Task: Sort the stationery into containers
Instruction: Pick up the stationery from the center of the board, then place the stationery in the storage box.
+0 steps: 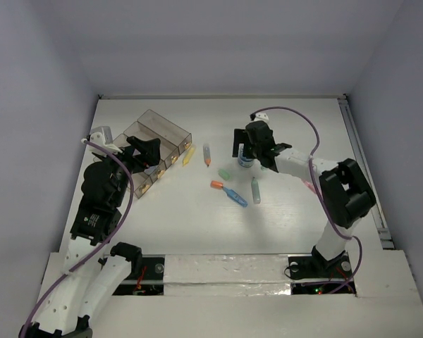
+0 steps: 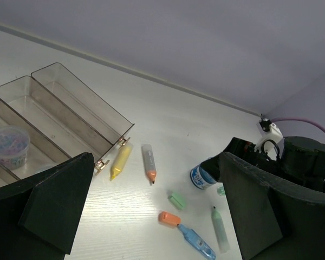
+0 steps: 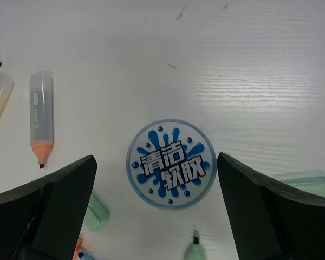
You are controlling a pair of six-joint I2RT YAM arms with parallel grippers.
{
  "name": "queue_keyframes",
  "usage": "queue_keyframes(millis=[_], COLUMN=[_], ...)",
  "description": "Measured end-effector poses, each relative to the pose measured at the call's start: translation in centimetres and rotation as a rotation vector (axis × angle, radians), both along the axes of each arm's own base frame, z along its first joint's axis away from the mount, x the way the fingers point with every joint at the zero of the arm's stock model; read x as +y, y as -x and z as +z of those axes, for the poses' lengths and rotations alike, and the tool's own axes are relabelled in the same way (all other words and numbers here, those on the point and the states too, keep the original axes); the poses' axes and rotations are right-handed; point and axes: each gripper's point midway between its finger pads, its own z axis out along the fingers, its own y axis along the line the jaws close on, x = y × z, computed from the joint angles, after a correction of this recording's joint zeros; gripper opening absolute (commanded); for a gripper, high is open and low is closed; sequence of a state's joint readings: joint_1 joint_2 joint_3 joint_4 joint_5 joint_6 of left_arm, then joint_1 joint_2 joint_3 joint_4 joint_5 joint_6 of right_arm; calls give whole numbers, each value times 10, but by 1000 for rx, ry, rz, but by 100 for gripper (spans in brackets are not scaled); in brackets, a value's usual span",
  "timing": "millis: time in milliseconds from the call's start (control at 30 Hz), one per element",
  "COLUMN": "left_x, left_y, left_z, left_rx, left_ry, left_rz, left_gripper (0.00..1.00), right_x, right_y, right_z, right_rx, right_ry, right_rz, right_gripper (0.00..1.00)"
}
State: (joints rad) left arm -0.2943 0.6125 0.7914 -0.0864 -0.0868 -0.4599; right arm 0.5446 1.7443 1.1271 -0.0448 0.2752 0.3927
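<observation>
Your left arm [image 1: 99, 204] reaches forward, and its wrist turns in toward the middle. Your left gripper [image 1: 146, 159] is wide open, its two fingers [image 2: 57, 208] far apart. Your right arm [image 1: 342, 193] bends at the elbow and stretches out to the left. Your right gripper [image 1: 247, 158] points down at a slant, and it is wide open too.

Loose pens [image 1: 234, 196] near clear containers [image 1: 163, 129]

Round blue-splash lid [image 3: 170, 164] reads "清洁软胶" (pen [image 3: 41, 116] print too small).
</observation>
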Motion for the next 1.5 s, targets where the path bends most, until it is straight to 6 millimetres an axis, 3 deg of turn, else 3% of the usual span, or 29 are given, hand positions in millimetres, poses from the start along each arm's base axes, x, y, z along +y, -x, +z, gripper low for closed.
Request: queue_keyframes(millis=[100, 200, 233, 333, 533, 667, 800, 867, 933, 1100, 1200, 1333, 1500], left_x=[0, 0, -1, -1, -1, -1, -1, -1, -1, -1, 0, 0, 0], left_y=[0, 0, 0, 0, 0, 0, 0, 0, 0, 2, 3, 3, 3], left_z=[0, 0, 0, 0, 0, 0, 0, 0, 0, 2, 3, 4, 4], left_rx=[0, 0, 0, 0, 0, 0, -1, -1, -1, -7, -13, -15, -15], left_ry=[0, 0, 0, 0, 0, 0, 0, 0, -1, -4, -3, -2, -2], left_rz=[-1, -2, -3, -6, -8, -8, -9, -9, -8, -8, -9, -9, -9], left_gripper=[99, 99, 99, 99, 99, 99, 99, 99, 99, 99, 99, 99, 99], right_x=[2, 0, -1, -2, 10, 55, 114, 142, 171, 234, 254, 268, 272], right_y=[-6, -5, -4, -4, -3, -17, -40, -50, -58, -70, -70, -68, -71], right_z=[-9, -22, -25, -26, -14, 36, 97, 117, 125, 103, 78, 55, 55], right_rx=[13, 42, 49, 52, 21, -86, -226, -281, -315, -310, -276, -239, -237], right_ry=[15, 39, 45, 55, 104, 64, -58, -108, -148, -185, -179, -164, -162], right_rz=[-6, -7, -8, -12, 25, 119, 218, 258, 303, 407, 445, 473, 477], right_gripper=[94, 78, 67, 51, 45, 44, 41, 41, 41, 41, 41, 41, 42])
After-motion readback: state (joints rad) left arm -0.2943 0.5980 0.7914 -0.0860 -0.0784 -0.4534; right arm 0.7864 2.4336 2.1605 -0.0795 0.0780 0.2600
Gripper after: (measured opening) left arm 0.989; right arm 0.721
